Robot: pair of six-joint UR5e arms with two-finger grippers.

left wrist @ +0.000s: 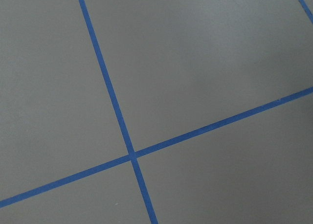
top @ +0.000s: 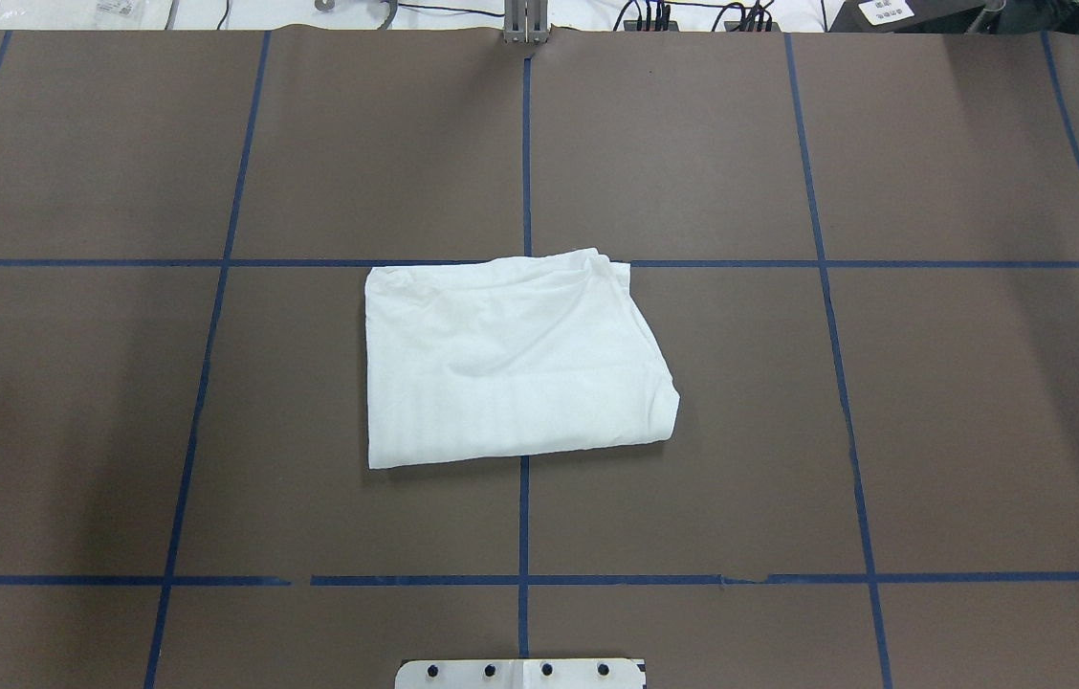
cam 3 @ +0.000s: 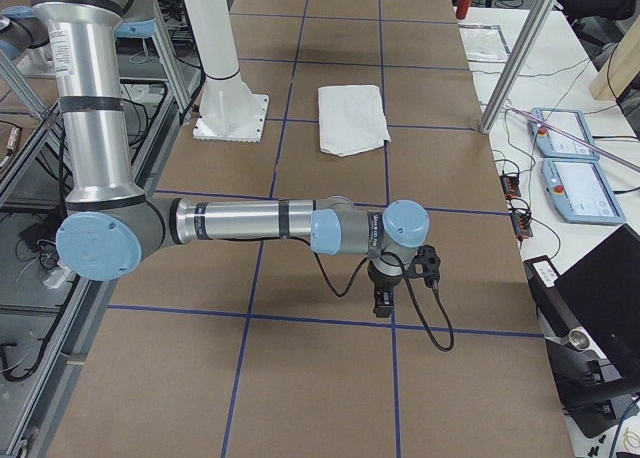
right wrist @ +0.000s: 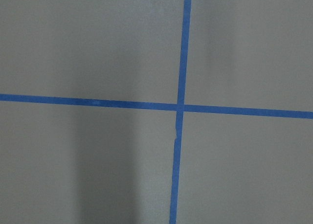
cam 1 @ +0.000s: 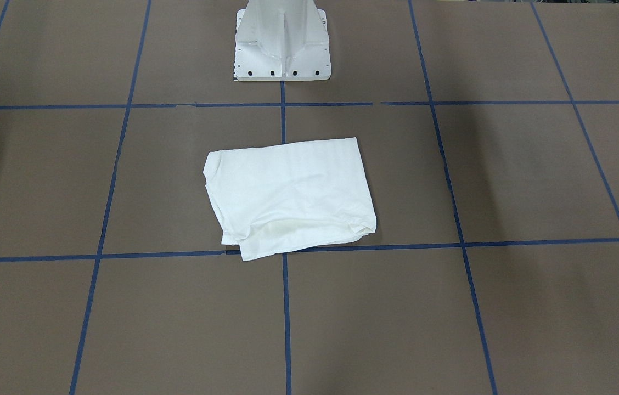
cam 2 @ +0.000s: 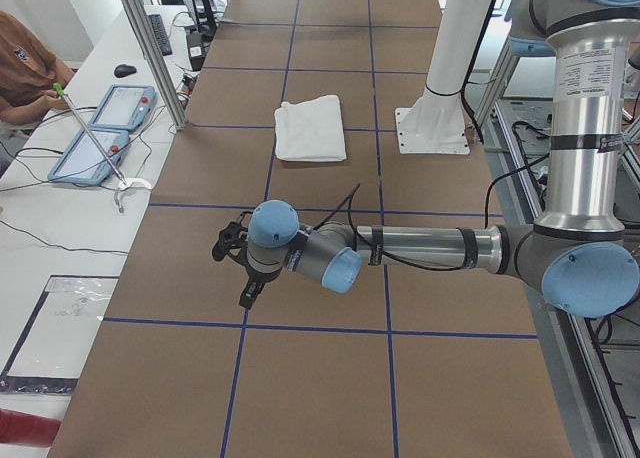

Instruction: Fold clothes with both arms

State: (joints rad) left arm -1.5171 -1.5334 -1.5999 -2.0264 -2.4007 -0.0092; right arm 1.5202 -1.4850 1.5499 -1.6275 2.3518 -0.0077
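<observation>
The folded white cloth T-shirt (top: 511, 364) lies in the middle of the brown table (top: 932, 431), well apart from my black left gripper (cam 2: 247, 292) and black right gripper (cam 3: 383, 300). How wide these are I cannot tell. The shirt seems light and limp, so I would pinch two corners.

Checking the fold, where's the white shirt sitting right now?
The folded shirt lies mid-table in the overhead view, straddling the centre blue tape line, ahead of the white pedestal.
</observation>
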